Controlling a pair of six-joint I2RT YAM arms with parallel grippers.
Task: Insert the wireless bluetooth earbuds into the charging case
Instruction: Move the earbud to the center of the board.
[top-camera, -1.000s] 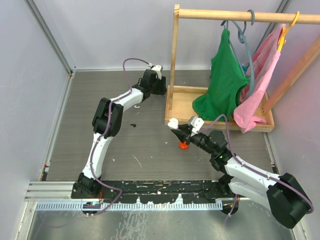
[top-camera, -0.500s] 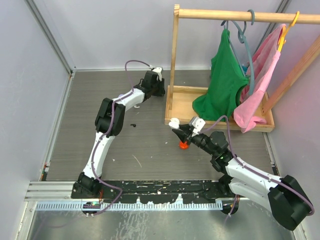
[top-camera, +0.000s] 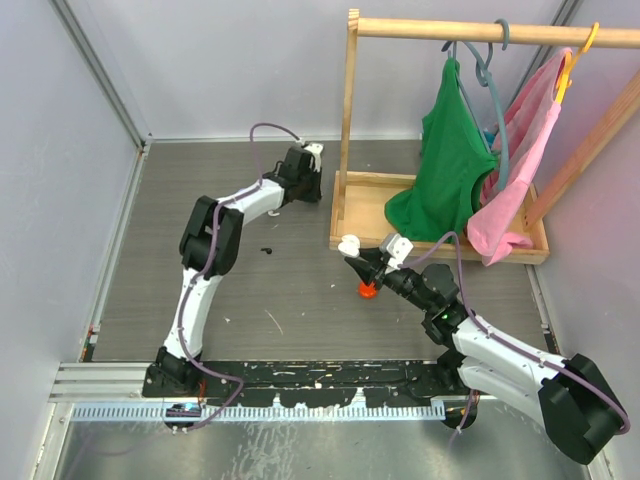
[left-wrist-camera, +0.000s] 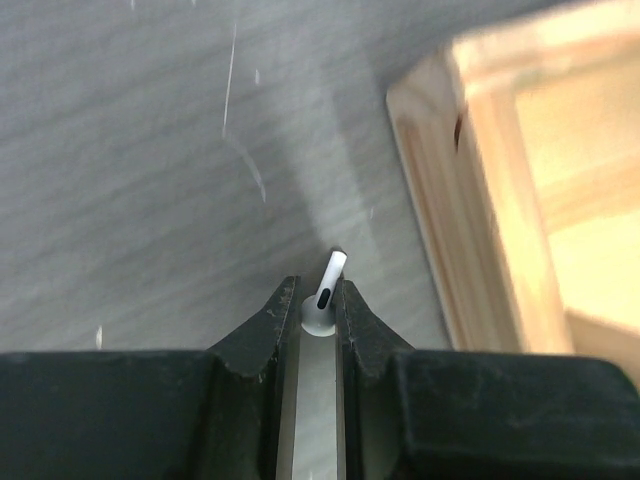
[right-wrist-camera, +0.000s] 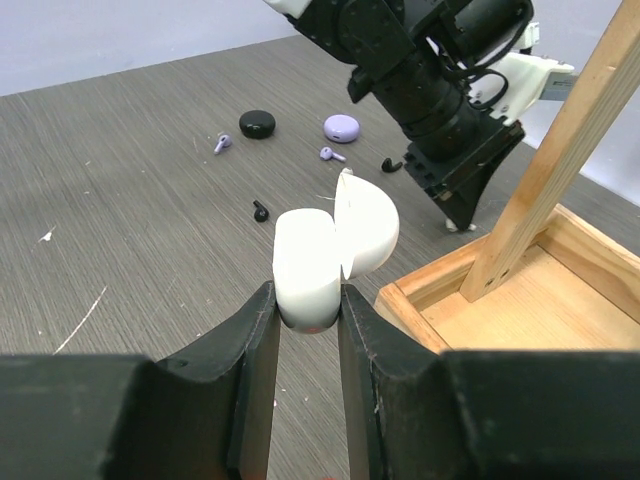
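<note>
Edging downward, left jaws pinching white earbud (left-wrist-camera: 322, 297)

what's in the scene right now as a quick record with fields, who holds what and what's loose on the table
left jaws: shut on white earbud, stem pointing outward, beside the wooden rack
right jaws: shut on white charging case, lid open
loose on table: black disc, lilac disc, lilac earbud, black earbud
on rack: green garment, pink garment
task state: white earbud not yet in the case
</note>
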